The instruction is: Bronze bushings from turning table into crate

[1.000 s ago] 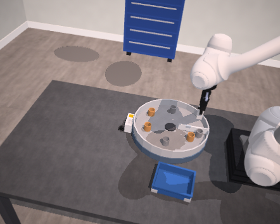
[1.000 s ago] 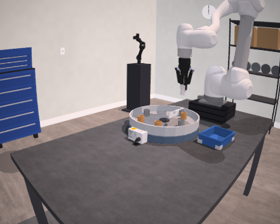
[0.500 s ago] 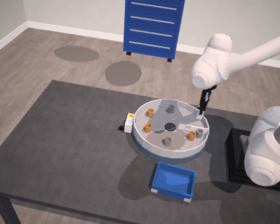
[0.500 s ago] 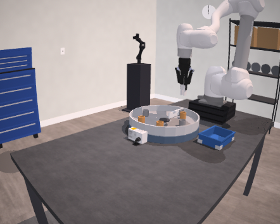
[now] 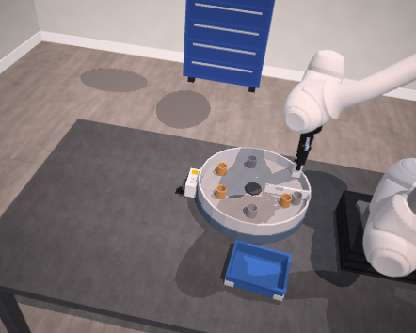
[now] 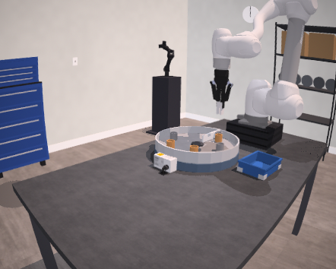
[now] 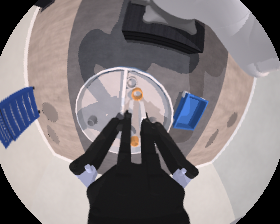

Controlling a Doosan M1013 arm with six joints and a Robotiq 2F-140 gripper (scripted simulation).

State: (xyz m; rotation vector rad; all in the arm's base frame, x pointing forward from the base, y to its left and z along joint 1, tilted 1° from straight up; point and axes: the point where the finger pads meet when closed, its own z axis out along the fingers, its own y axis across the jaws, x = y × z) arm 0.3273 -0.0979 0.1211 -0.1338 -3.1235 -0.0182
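From here the pincer (image 5: pixel 297 169) (image 6: pixel 219 113) (image 7: pixel 135 106) hangs high over the turning table (image 5: pixel 251 230) (image 6: pixel 201 166) (image 7: pixel 80 125), pointing down, parted by only a narrow gap, with nothing in hold. All three bronze bushings are on the turning table, none in the crate (image 5: pixel 258 268) (image 6: pixel 259 166) (image 7: pixel 190 111). The likeliest target, the upright bronze bushing (image 5: pixel 285 200) (image 6: pixel 218 137) (image 7: pixel 137 94) by the divider (image 5: pixel 287 189) (image 6: pixel 210 136) (image 7: pixel 124 92), lies below the pincer, off toward the robot's base. A steel bushing (image 5: pixel 296 198) (image 7: pixel 131 81) stands just beside it, so finger room looks tight there; toward the crate there is more space, then the raised rim to clear.
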